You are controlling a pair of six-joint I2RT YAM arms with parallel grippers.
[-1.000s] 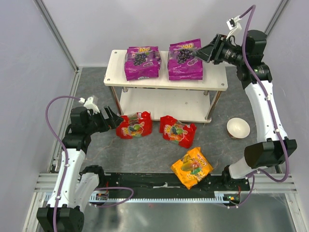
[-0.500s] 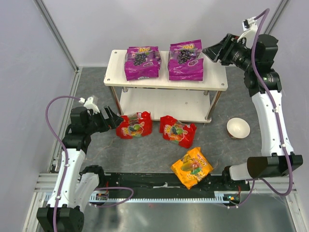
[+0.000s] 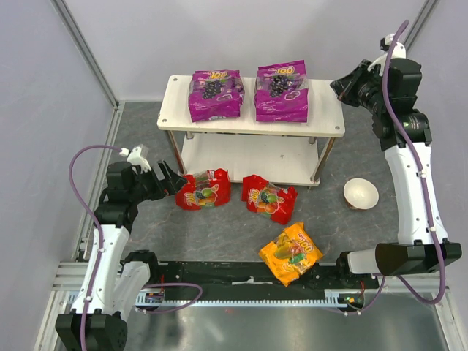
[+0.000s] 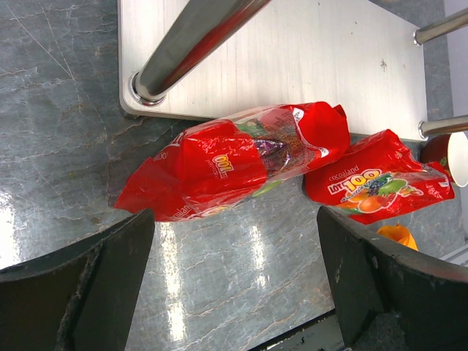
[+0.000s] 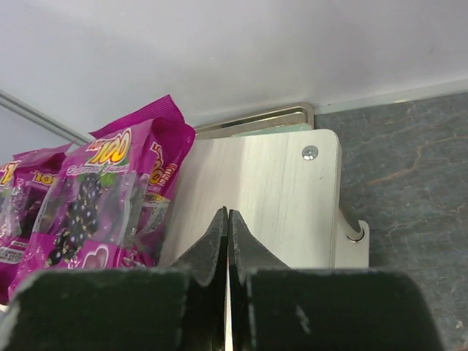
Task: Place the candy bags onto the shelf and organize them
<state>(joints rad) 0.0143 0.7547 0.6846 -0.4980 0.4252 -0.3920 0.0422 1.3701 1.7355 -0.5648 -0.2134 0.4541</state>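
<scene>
the grey marbled desk is carrying the shelf, two pale wood-grain boards on round metal posts. the left purple bag and right purple bag, glossy flat pouches, are lying side by side on its top board. the left red bag and right red bag, the latter reading "cocoaland" and "100", are lying on the desk before it, the orange-yellow bag nearer the bases. a white bowl is sitting at its right. the left tool is gaping wide beside the left red bag; the right tool is pressing its fingers together, empty, over the top board's right end.
</scene>
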